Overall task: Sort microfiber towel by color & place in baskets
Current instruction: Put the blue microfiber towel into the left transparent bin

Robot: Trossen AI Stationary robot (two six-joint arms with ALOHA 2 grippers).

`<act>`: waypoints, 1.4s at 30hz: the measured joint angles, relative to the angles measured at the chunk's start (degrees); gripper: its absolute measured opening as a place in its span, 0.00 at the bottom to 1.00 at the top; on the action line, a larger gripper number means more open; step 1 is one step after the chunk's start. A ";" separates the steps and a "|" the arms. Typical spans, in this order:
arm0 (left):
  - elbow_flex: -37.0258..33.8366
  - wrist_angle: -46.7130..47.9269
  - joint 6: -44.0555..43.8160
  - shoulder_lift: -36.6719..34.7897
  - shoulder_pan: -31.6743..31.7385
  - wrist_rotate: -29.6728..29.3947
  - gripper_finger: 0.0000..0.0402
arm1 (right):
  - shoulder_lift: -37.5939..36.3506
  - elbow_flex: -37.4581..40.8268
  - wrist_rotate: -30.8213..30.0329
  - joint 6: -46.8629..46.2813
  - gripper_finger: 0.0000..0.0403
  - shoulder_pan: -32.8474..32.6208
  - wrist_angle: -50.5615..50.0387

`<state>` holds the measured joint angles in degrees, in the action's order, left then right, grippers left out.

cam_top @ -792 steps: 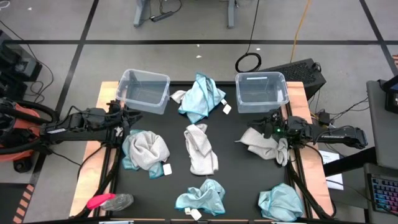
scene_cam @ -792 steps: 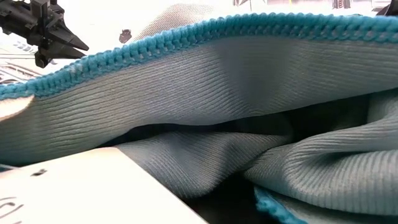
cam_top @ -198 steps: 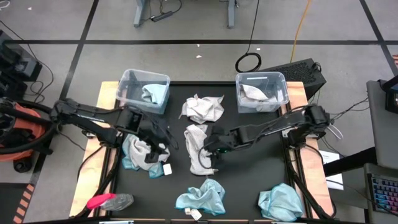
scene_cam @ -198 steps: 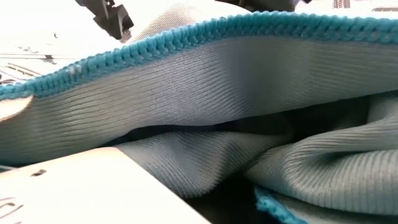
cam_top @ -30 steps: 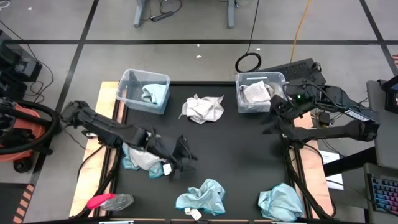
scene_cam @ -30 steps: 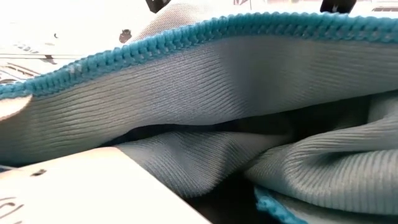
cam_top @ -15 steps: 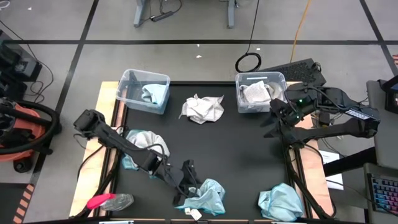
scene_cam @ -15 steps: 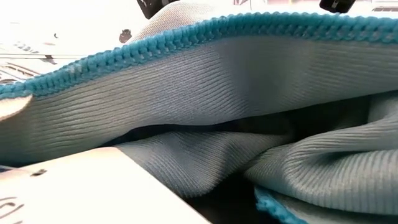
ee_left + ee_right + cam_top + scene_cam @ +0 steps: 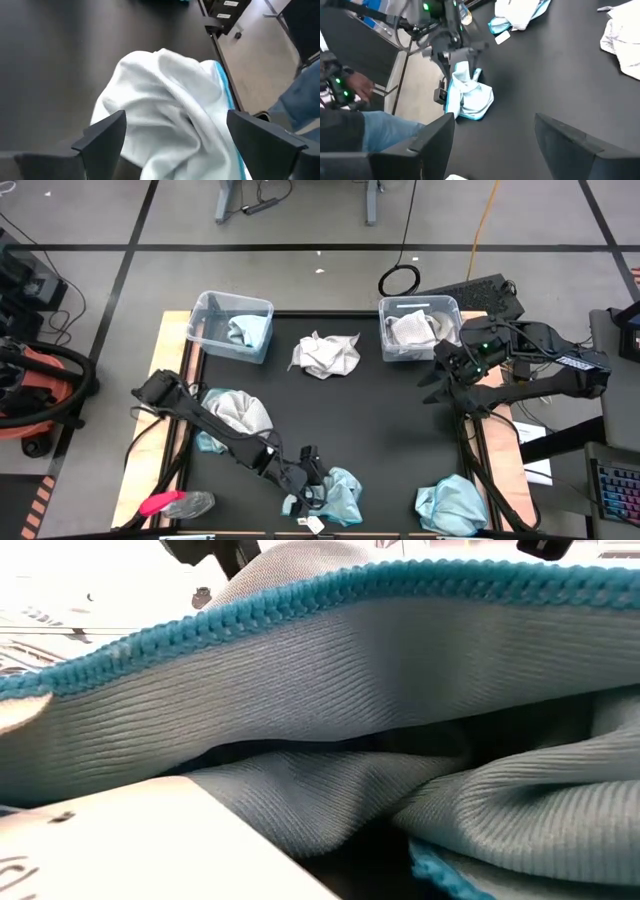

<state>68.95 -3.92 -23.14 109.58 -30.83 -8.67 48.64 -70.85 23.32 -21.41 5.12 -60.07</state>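
My left gripper (image 9: 312, 483) is open, low over a crumpled teal-blue microfiber towel (image 9: 338, 496) near the table's near edge; its fingers stand on either side of the towel's raised folds (image 9: 170, 110). My right gripper (image 9: 436, 378) waits open above the table, beside the right basket (image 9: 420, 328), which holds pale cloth. The left basket (image 9: 232, 325) holds teal and pale cloth. A pale towel (image 9: 325, 353) lies between the baskets, a teal-and-grey heap (image 9: 235, 415) at the left, and another teal towel (image 9: 450, 505) at the near right. My left gripper comes at the towel slanting down from the table's left. Its open fingers (image 9: 102, 137) flank the towel's bunched top (image 9: 165, 90). I cannot tell whether they touch the cloth. The towel lies on the table.
A pink-and-grey object (image 9: 175, 503) lies at the near left corner. A person's sleeve and leg (image 9: 350, 125) show beyond the near edge. A teal-edged cloth (image 9: 320, 690) fills the low view. Bare black table (image 9: 390, 430) spreads through the middle.
My left gripper has swung from beside the teal-and-grey heap toward the table's near edge and gone down onto the teal towel there. Both baskets, empty before, now hold cloth, and a pale towel now lies between them.
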 joint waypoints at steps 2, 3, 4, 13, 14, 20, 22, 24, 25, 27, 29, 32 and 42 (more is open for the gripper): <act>0.09 -3.31 0.07 2.14 0.06 -0.10 0.87 | 0.00 0.00 -1.62 -0.72 0.66 -0.70 0.32; 0.57 -3.61 0.05 3.29 0.06 -0.50 0.86 | 0.00 0.00 -2.40 -1.05 0.66 -1.06 0.32; 1.15 -3.53 0.06 4.47 0.08 -0.83 0.86 | 0.00 0.00 -2.98 -1.29 0.66 -1.35 0.32; 8.35 -2.43 -1.78 14.25 1.93 0.39 0.82 | 0.30 0.02 -7.16 -3.15 0.66 -3.87 2.17; 8.95 -2.50 -1.88 14.72 2.21 0.91 0.78 | 0.32 0.02 -7.32 -3.37 0.66 -4.07 2.27; 9.53 0.56 -1.49 15.06 3.44 5.45 0.41 | 0.84 0.02 -7.48 -4.64 0.66 -5.51 2.69; 9.53 0.81 -1.61 15.06 3.90 8.82 0.24 | 0.92 0.02 -8.41 -4.92 0.66 -6.27 3.05; 9.63 0.87 -1.70 15.06 4.25 12.04 0.09 | 0.96 0.02 -8.71 -4.98 0.66 -6.88 3.03; 9.93 1.36 -1.90 15.06 4.37 12.96 0.05 | 0.96 0.02 -8.83 -4.98 0.66 -7.12 3.24; 10.97 3.26 -2.07 15.06 4.55 13.28 0.04 | 0.96 0.02 -9.61 -5.01 0.66 -7.77 3.38; 12.59 5.90 -1.81 15.06 4.57 13.31 0.04 | 0.98 0.02 -9.98 -5.00 0.66 -8.34 3.42; 15.17 10.18 -0.21 15.06 4.72 13.31 0.03 | 0.98 0.02 -10.00 -4.98 0.66 -8.96 3.45; 18.32 17.45 1.38 15.06 6.16 13.35 0.02 | 0.98 0.02 -10.16 -4.76 0.66 -10.63 3.60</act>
<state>87.27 13.52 -21.76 124.64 -24.67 4.68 49.63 -70.83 13.17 -26.17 -5.52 -56.46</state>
